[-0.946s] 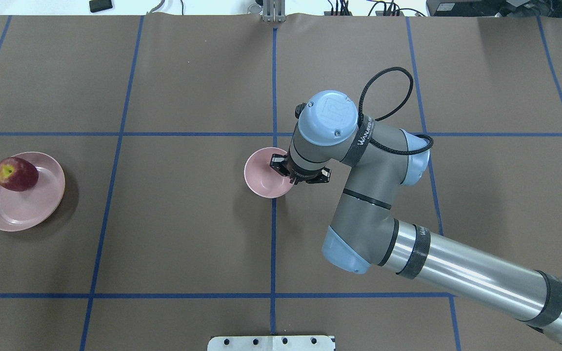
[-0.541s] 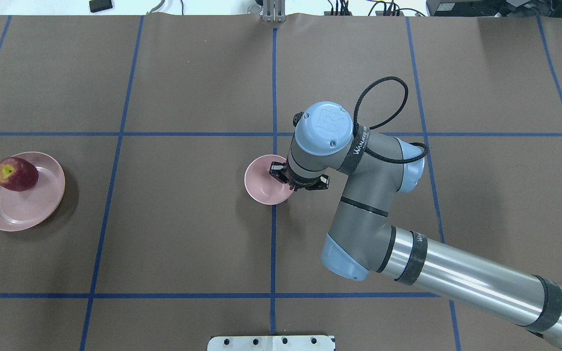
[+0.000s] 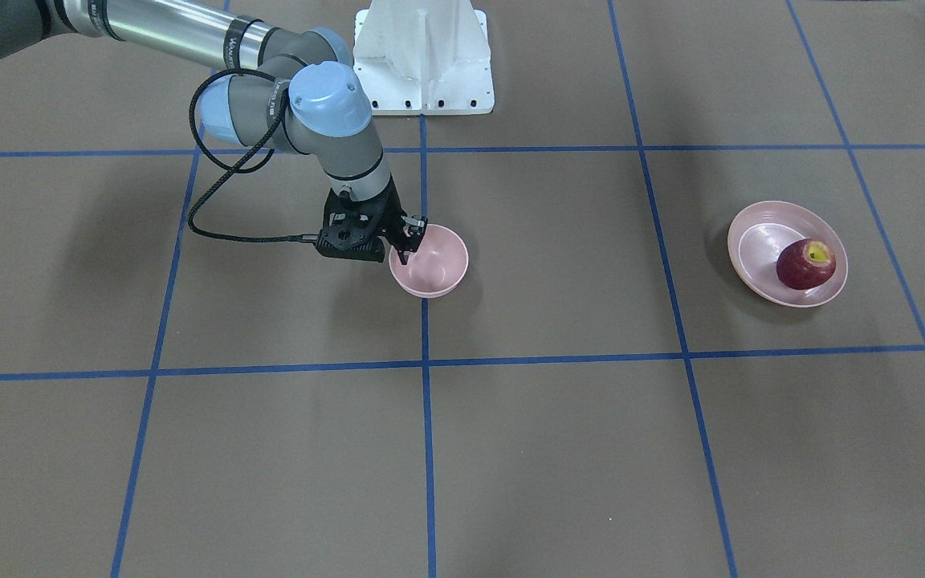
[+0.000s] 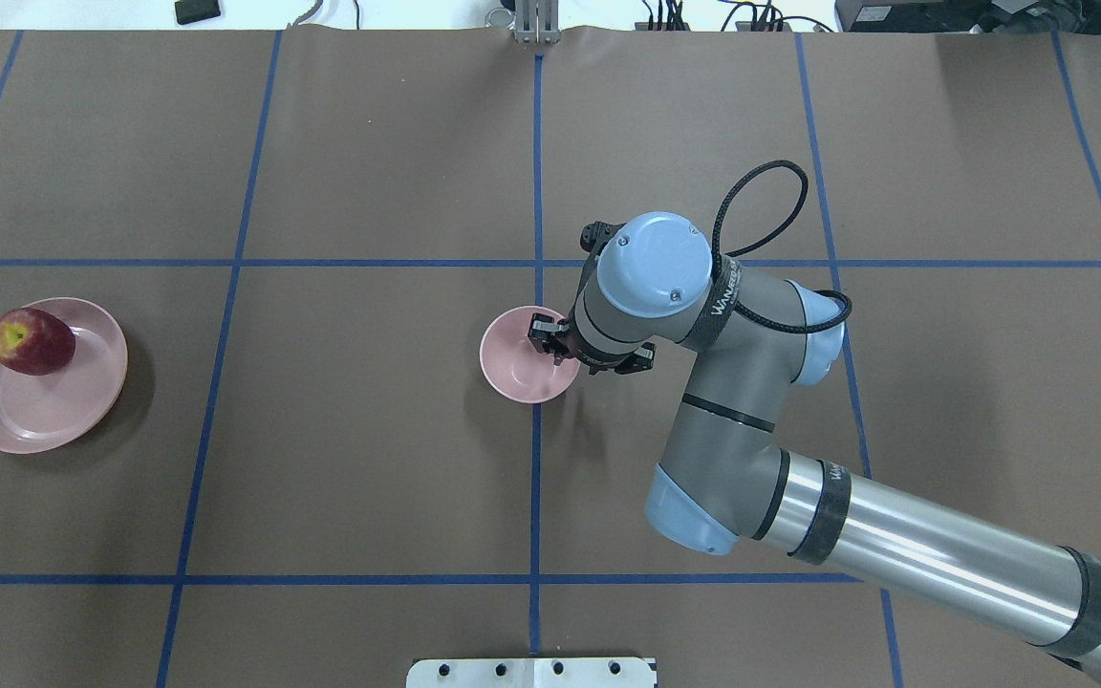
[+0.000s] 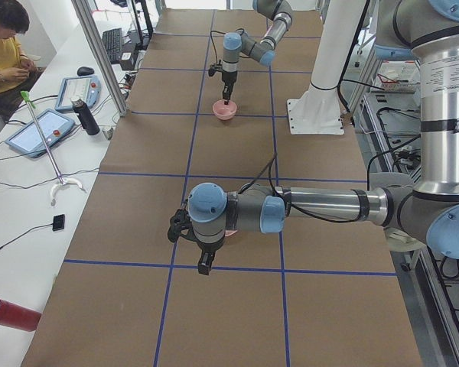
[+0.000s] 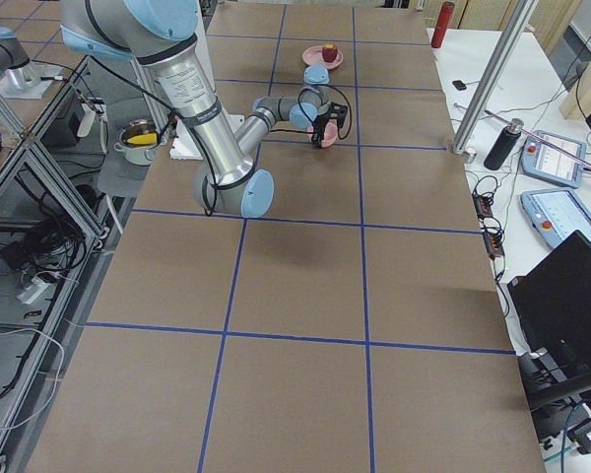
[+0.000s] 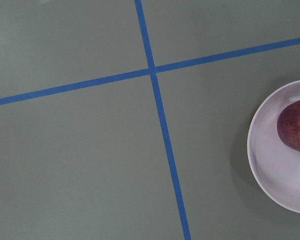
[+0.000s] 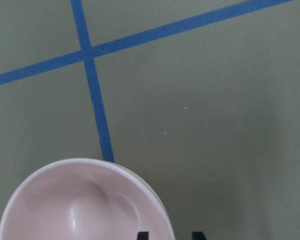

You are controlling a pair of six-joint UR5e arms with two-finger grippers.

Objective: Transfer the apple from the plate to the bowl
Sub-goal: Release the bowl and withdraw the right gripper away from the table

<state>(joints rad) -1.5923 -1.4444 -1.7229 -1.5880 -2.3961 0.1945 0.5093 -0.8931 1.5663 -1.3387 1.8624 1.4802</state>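
You've got the apple (image 4: 32, 341) on the plate (image 4: 63, 406), far-left edge of it, well apart from the bowl (image 4: 517, 371) at mid tabletop (image 4: 340, 459). R pincer (image 4: 550, 342) straddles the bowl rim, one tip in, one out, prob. to steady or place it; can't tell if it pinches. L pincer (image 5: 204, 264) shows side-on only: can't tell its state. R arm (image 4: 703, 401) crowds the bowl's right side, so watch it on drop-in.

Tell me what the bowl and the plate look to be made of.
The bowl looks like smooth pale pink plastic or melamine, possibly glazed ceramic: even colour, soft sheen on the inner wall. The plate is the same pale pink but glossier, with bright highlights in its well; plastic or glazed ceramic, the look leaves it open.
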